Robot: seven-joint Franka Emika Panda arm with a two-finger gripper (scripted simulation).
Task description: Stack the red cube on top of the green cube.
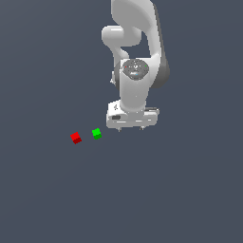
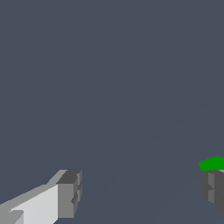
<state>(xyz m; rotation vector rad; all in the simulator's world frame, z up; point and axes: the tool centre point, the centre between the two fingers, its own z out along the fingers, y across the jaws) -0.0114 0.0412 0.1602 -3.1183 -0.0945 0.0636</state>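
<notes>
The red cube [image 1: 76, 138] lies on the grey floor at the exterior view's left. The green cube [image 1: 97, 134] lies just to its right, a small gap between them. My gripper [image 1: 132, 127] hangs under the white arm, to the right of the green cube and apart from both cubes. In the wrist view the gripper [image 2: 142, 190] is open and empty, its two fingers far apart. The green cube [image 2: 213, 163] shows in the wrist view just behind one fingertip [image 2: 213, 186]. The red cube is out of the wrist view.
The white arm [image 1: 135, 57] rises from the back at the exterior view's upper middle. A plain grey floor [image 1: 180, 190] lies all around the cubes.
</notes>
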